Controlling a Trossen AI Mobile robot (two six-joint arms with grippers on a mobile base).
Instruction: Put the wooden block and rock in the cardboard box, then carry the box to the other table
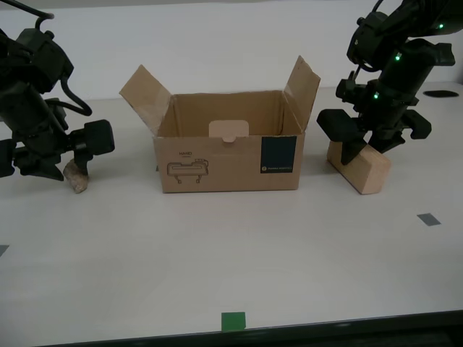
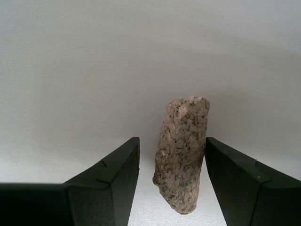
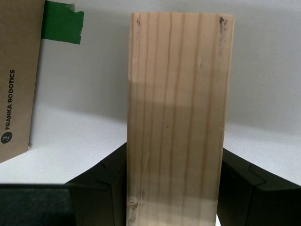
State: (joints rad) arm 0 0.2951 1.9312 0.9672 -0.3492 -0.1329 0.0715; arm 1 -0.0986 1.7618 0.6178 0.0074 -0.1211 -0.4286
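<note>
My first tool (image 3: 171, 188) is pinching the wooden block (image 3: 178, 117), both jaws pressing its long sides; in the exterior view the block (image 1: 359, 168) is sitting on the desk (image 1: 289, 253) just beside the cardboard box (image 1: 230, 148), on that view's right. My second tool (image 2: 171, 181) is spread around the rock (image 2: 182, 153), 1 jaw touching it and the other leaving a gap; the rock (image 1: 76, 176) is resting on the desk toward the exterior view's left. The box is standing between them, apparently empty. To do this well, I judge the second tool should be closing squarely until both jaws bear, then each piece should be rising clear of the 2 raised flaps before crossing inward.
</note>
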